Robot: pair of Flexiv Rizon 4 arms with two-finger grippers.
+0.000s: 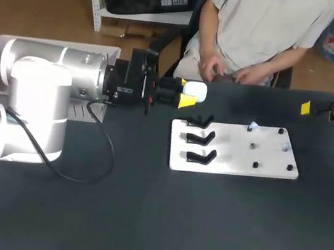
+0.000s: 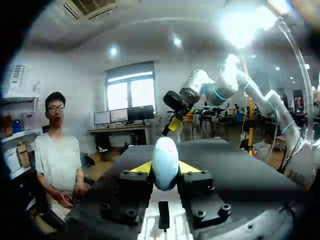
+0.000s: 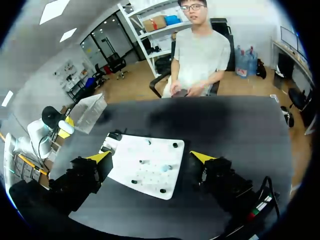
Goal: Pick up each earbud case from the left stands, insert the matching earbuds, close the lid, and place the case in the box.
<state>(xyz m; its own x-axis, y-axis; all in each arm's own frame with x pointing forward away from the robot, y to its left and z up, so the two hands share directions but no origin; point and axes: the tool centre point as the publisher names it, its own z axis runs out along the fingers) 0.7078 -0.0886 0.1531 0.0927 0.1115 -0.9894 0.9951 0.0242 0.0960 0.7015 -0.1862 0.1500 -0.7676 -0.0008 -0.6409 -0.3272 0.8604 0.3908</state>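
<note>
My left gripper (image 1: 190, 94) is shut on a pale, rounded earbud case (image 1: 195, 90), held above the table just behind the white board (image 1: 233, 165). In the left wrist view the case (image 2: 165, 161) sits upright between the yellow fingertips (image 2: 142, 167). Three black stands (image 1: 201, 138) at the board's left end are bare. Small pale earbuds (image 1: 253, 126) (image 1: 285, 146) sit on the board's right half. My right gripper (image 1: 320, 109) hangs open at the far right, away from the board. In the right wrist view that gripper (image 3: 150, 157) stands wide open, nothing between its fingers.
A clear plastic box (image 1: 99, 50) stands at the back left, partly hidden by my left arm; it shows in the right wrist view (image 3: 90, 106) too. Black pegs (image 1: 255, 165) dot the board. A black cable (image 1: 95, 171) loops over the dark table (image 1: 202, 229).
</note>
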